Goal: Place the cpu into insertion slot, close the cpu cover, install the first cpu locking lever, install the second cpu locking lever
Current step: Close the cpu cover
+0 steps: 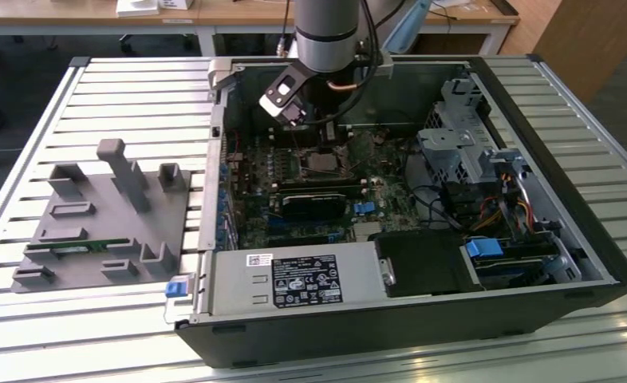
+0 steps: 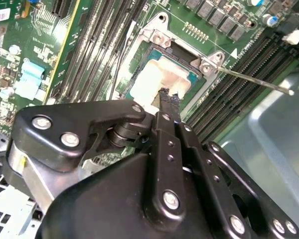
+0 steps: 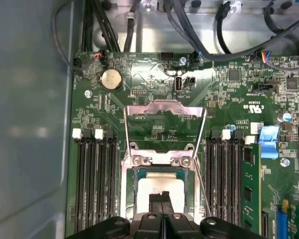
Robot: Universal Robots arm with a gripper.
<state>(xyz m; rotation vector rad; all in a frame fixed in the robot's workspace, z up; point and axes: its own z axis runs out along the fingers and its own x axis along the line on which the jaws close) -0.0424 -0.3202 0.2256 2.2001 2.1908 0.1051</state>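
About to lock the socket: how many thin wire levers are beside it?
2. One lever angles out over the memory slots; the other runs along the chip's opposite side. The gripper may hide more.

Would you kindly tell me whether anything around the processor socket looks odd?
The cpu carries a pale smeared patch on top rather than clean metal, possibly leftover paste. The cpu cover is flipped open.

Silver-grey arm (image 1: 329, 28); black tool (image 2: 167, 99), jointed links (image 2: 79, 132), silver screws (image 2: 171, 200); black cable (image 1: 368, 60).
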